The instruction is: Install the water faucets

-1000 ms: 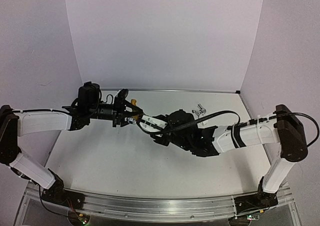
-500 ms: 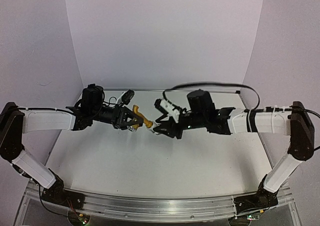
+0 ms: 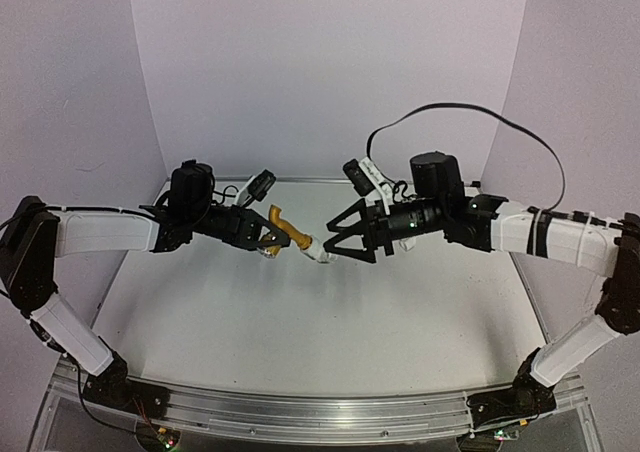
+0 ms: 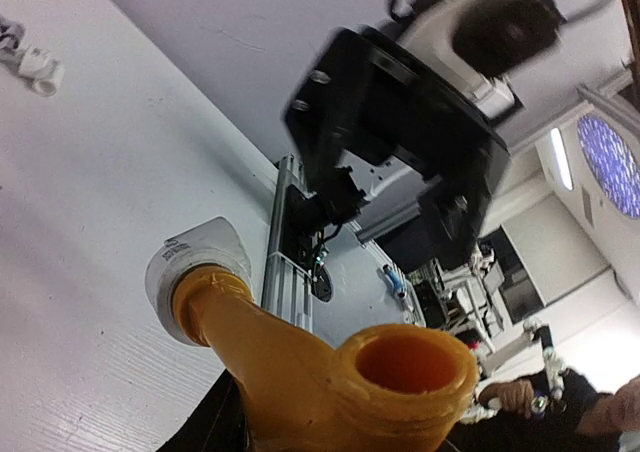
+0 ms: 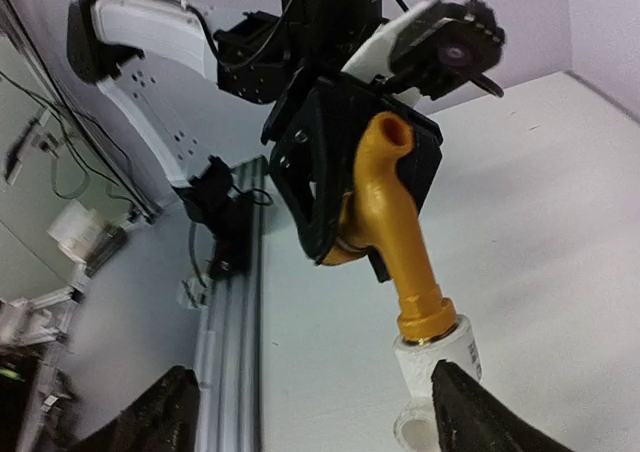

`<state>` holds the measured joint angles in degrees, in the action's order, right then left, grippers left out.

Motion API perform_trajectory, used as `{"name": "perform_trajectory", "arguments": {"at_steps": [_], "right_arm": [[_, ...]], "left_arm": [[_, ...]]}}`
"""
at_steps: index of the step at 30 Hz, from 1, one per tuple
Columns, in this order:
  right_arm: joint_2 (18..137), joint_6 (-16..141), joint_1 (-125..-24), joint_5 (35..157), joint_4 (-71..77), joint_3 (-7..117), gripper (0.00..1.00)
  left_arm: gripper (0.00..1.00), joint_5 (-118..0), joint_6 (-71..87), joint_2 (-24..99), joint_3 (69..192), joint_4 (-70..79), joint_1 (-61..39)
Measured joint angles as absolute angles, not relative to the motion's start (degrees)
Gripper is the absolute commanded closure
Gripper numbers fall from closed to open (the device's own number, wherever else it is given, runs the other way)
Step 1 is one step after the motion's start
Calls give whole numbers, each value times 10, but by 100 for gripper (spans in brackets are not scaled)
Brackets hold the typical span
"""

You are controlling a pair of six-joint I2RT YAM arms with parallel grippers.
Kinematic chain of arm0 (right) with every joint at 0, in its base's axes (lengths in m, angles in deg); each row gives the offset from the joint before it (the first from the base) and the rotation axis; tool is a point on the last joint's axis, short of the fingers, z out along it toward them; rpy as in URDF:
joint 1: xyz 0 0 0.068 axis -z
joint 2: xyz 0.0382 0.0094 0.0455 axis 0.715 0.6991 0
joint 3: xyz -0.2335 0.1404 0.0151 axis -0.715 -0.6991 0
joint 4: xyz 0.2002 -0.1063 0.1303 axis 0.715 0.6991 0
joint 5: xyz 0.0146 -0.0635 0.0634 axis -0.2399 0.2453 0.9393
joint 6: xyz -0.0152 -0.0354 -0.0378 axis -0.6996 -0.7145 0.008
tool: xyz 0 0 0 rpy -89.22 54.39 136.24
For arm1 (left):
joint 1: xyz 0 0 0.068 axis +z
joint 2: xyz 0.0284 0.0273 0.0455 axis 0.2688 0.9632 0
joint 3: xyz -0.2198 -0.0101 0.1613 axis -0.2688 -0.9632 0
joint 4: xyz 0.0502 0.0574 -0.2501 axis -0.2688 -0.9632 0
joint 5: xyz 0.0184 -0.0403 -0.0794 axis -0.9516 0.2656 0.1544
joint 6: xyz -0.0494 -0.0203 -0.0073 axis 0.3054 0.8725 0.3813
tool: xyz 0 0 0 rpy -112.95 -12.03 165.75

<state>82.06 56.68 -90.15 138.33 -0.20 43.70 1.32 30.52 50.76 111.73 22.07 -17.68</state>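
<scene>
Since a moment ago the right gripper (image 3: pixel 333 242) has let go and lifted higher. Its two black jaws now stand spread wide, with nothing pinched between them. The left gripper (image 3: pixel 264 240) has its jaws pressed onto the one brass-gold faucet (image 5: pixel 385 222), holding it in the air above the white table (image 3: pixel 300 332), midway between the two arms. The faucet is smooth, dull-gold metal: a curved spout with a round open mouth, narrowing to a ringed collar. One short white plastic fitting (image 5: pixel 436 364), cylindrical and bearing a small printed label, sits on that collar end just outside the spread right jaws, close to the tip of one of them. A second white fitting (image 4: pixel 44 73), stubby and tubular, lies far off on the table, whose surface shows a fine grain.
</scene>
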Motion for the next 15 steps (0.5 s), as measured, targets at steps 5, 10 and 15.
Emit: {"name": "perform_trajectory", "arguments": {"at_steps": [5,10,15], "right_arm": [[789,467,-954,1245,-25,386,11],[847,427,-966,1168,-87,369,13],[898,422,-966,1149,-130,368,26]], "left_arm": [[100,-39,387,503,1106,221,-176],[100,-56,423,479,1080,220,-176],[100,-59,436,457,1079,222,-176]]}}
